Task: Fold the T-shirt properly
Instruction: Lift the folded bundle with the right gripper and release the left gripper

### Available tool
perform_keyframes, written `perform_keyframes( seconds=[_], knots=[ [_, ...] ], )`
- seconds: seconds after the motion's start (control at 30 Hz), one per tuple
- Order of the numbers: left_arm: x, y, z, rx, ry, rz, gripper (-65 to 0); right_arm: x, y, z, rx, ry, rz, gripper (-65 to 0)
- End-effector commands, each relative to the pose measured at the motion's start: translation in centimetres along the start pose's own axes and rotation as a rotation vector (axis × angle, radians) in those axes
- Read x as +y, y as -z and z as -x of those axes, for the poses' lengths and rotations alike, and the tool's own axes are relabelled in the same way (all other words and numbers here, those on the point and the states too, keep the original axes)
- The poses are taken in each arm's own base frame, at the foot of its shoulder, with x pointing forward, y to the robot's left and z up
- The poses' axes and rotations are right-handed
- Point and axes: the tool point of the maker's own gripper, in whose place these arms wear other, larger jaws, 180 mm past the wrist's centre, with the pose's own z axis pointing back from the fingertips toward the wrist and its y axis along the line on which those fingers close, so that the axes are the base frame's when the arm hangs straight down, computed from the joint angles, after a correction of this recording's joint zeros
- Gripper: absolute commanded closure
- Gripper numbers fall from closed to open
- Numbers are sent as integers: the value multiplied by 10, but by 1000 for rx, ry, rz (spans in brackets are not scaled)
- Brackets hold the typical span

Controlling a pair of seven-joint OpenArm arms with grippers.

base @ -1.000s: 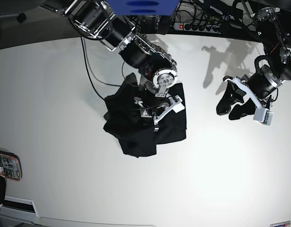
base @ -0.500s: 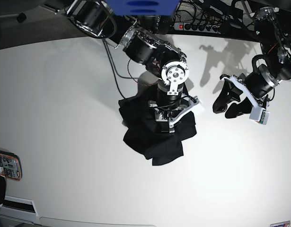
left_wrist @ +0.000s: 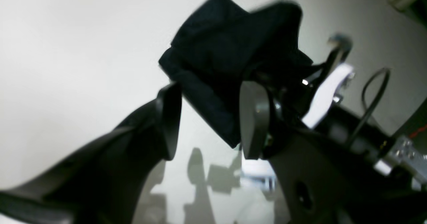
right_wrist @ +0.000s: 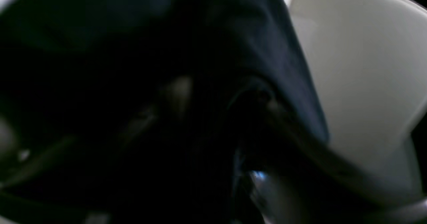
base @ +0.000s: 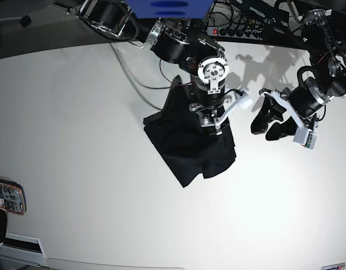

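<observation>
Two arms: right claw over T-shirt, left claw agape.

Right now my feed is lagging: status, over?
Left pincer open, empty, clear of cloth. Right pincer above the T-shirt, grip unclear. T-shirt bunched, unfolded. Nothing in the way.

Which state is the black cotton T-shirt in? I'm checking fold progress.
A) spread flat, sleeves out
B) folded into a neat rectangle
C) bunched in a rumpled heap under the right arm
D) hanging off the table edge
C: the black cotton T-shirt lies crumpled on the white table below the right end effector.
</observation>
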Motion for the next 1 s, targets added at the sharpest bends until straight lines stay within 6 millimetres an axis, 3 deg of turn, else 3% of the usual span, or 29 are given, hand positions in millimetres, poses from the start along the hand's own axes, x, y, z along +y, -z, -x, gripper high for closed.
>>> perform_keyframes(
  seconds=[0.0,0.1,0.2,0.4,0.5,0.6,0.9,0.97],
  knots=[
    [-2,-3,-13,-46,17,10,-284,-16,-7,-18,-60,38,31,-294],
    [-2,-2,-13,-45,18,10,-284,-12,-10,-32,-136,57,3,-406],
    [-1,-3,-14,-48,17,7,-284,-20,-17,-48,-228,76,26,-478],
    [-2,-3,-14,-47,17,9,-282,-87,-71,-91,-560,186,181,-490],
    [-1,-4,-13,-48,16,5,-282,-119,-72,-72,-562,266,248,-490],
    [-1,-4,-13,-45,17,6,-282,-138,-55,-36,-474,337,283,-490],
    [-1,-4,-15,-51,19,6,-282,-154,-24,32,-302,445,317,-491],
    [8,-9,-15,-49,28,-35,-281,-157,-21,41,-282,457,323,-491]
  ],
)
